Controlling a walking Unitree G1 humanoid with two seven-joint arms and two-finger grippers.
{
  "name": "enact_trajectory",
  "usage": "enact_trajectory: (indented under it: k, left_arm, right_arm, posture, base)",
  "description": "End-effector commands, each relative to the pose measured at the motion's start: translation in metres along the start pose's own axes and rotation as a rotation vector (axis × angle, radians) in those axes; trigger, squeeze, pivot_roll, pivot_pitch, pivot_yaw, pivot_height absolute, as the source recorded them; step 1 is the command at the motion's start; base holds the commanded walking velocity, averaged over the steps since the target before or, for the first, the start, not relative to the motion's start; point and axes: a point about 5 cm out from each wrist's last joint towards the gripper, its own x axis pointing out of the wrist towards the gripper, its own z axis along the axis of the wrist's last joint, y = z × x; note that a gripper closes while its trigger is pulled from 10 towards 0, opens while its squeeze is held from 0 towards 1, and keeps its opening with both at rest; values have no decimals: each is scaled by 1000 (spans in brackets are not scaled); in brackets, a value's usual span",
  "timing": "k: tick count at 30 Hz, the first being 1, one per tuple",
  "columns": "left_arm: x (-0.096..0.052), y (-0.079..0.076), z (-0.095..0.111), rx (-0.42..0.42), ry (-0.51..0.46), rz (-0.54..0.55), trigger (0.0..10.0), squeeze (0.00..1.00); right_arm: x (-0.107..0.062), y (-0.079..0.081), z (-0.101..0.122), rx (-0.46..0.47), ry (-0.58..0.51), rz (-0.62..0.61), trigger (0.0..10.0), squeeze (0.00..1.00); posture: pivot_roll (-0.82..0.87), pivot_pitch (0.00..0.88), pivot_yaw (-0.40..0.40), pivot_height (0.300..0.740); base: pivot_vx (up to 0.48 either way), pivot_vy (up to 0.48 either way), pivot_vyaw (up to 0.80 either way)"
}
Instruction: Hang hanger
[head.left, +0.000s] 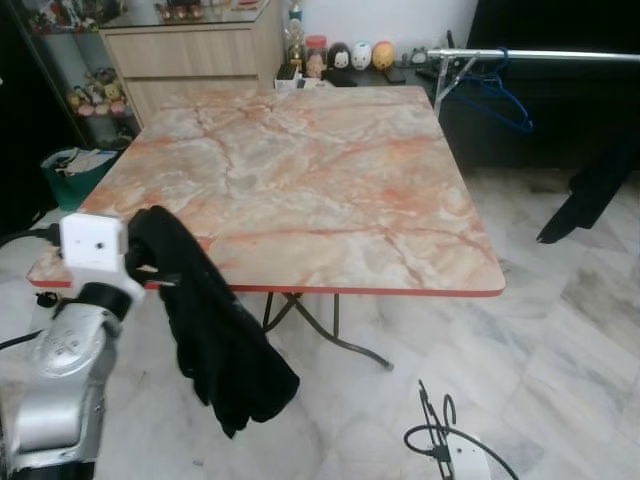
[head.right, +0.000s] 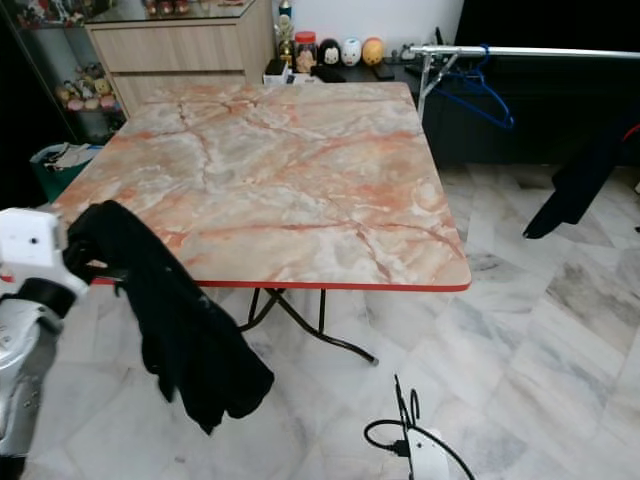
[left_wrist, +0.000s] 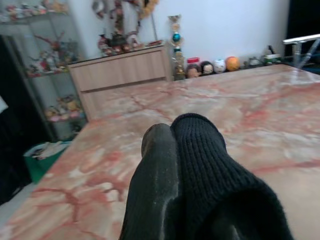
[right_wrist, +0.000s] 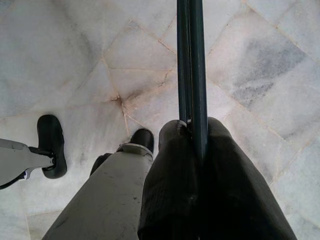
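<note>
A black knitted garment (head.left: 215, 340) hangs from my left gripper (head.left: 150, 268) at the near left corner of the marble table (head.left: 330, 180), its lower part dangling below the table edge. In the left wrist view the knit (left_wrist: 210, 165) wraps over one finger, and the other black finger (left_wrist: 152, 175) presses against it. My right gripper (right_wrist: 192, 127) points down at the floor, shut on a thin dark hanger bar (right_wrist: 190, 60) that runs out past its fingertips. A blue hanger (head.left: 497, 95) hangs on the silver rail (head.left: 540, 55) at the far right.
A dark garment (head.left: 595, 190) hangs at the right beside the rail. Wooden drawers (head.left: 190, 55) and small figurines (head.left: 350, 55) stand behind the table. A green bin (head.left: 72, 175) sits at the left. A black looped cable (head.left: 440, 440) lies low in front. My foot (right_wrist: 50, 145) stands on marble tiles.
</note>
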Motion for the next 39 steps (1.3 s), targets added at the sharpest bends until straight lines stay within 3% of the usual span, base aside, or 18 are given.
enact_trajectory:
  k: [1, 15, 17, 26, 35, 39]
  left_arm:
    - [0, 4, 20, 13, -69, 5, 10000, 0]
    - [24, -19, 32, -44, -135, -42, 10000, 0]
    - [26, -18, 34, -46, -139, -39, 10000, 0]
    - [27, -17, 38, -51, -153, -27, 10000, 0]
    - [40, -12, 53, -43, -201, -20, 10000, 0]
    - [54, -5, 64, -23, -228, -18, 10000, 0]
  right_arm:
    - [0, 2, 0, 2, -5, 9, 10000, 0]
    - [-1, 0, -3, 13, -14, -28, 10000, 0]
    - [-2, 1, -14, 26, -4, -26, 10000, 0]
    - [-3, 3, -18, 21, 0, -18, 10000, 0]
    - [-3, 3, -18, 21, 0, -11, 10000, 0]
    - [-3, 3, -17, 23, 0, -11, 10000, 0]
  posture:
    - [67, 0, 33, 740]
    - [54, 0, 49, 740]
    - [53, 0, 50, 740]
    - [63, 0, 47, 740]
    - [68, 0, 50, 740]
    - [71, 0, 54, 740]
  base:
    - [0, 0, 0]
    - [261, 0, 0]
    - [480, 0, 0]
    - [480, 0, 0]
    - [480, 0, 0]
    - [480, 0, 0]
